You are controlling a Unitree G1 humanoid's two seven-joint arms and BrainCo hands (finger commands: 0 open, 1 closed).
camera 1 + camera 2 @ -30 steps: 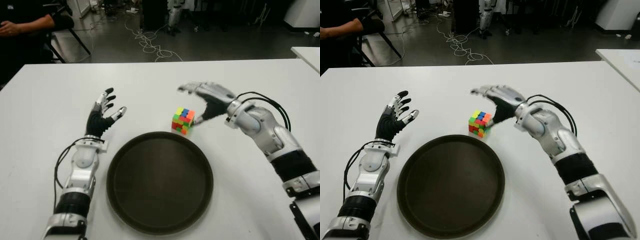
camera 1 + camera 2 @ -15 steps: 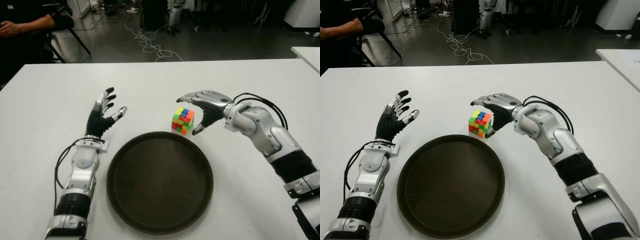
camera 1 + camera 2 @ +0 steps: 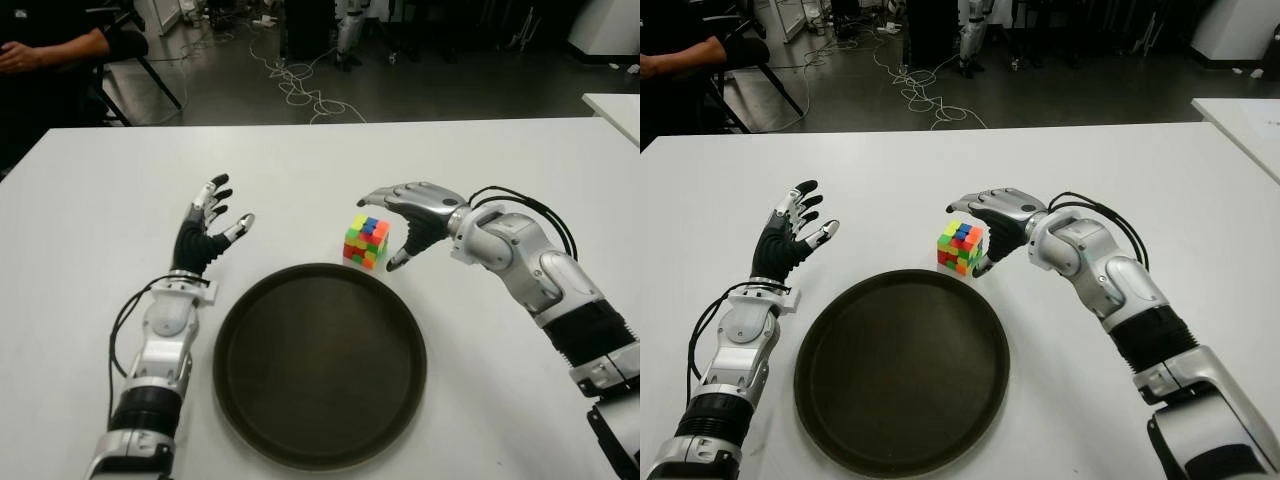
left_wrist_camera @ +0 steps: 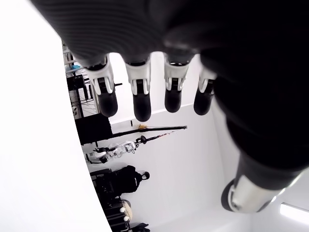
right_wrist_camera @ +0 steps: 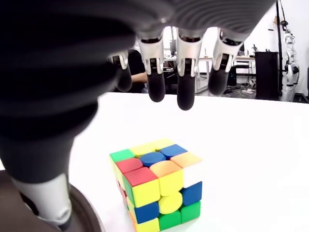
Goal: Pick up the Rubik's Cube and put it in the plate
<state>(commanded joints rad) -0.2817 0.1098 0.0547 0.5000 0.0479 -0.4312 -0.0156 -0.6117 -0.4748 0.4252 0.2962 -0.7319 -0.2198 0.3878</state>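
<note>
White table point(image 3: 90, 180) fills the view, with a dark floor, loose cables point(image 3: 300, 85) and a seated person's arm point(image 3: 45, 50) beyond its far edge. On the table, a round dark plate point(image 3: 235, 385) sits near the robot. The cube point(image 3: 366, 241) stands on the table just past the plate's rim at about 1 o'clock, not touching it.

The right hand point(image 3: 410, 215) arches over the cube from the 3 o'clock side, fingers wide and holding nothing; fingertips point(image 5: 186, 99) hang above the cube's top, thumb low beside it near the plate rim. To grasp well, the hand should probably drop until fingers and thumb bracket opposite faces, then close squarely so the cube does not twist or skid, and lift clear of the rim before moving in over the plate.

The left hand point(image 3: 205, 228) shows at about 10 o'clock from the plate, fingers spread, empty. Nothing blocks the short path; only the raised rim needs clearing.
</note>
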